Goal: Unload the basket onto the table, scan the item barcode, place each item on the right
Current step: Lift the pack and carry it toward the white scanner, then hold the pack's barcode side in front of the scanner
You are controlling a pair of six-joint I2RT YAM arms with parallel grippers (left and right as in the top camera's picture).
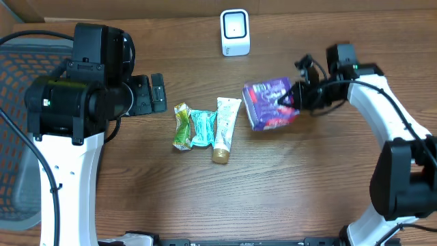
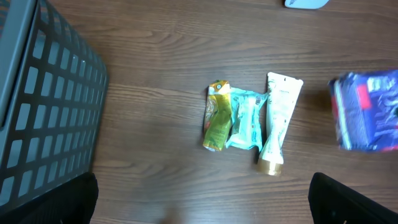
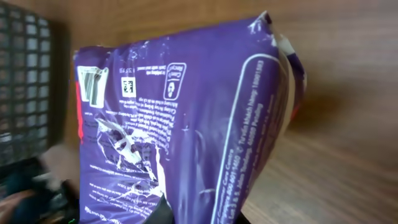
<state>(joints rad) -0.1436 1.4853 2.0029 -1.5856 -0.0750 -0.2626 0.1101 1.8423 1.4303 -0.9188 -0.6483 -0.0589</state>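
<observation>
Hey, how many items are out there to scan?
4. A yellow-green packet, a teal packet and a white tube lie side by side mid-table; a purple pack is right of them, in the right gripper. None looks hidden.

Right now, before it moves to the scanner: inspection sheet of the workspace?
Surface: wooden table, no spills seen.
Job's things: purple package tilted, gripped at one end; white scanner upright at the far edge.
Clutter: yellow-green pouch, teal pouch and white tube side by side mid-table.
Grippers: left gripper open, holding nothing; right gripper shut on the purple package.
Cables: black cables along the arms, apart from the items.
Surroundings: grey mesh basket at the left.
</observation>
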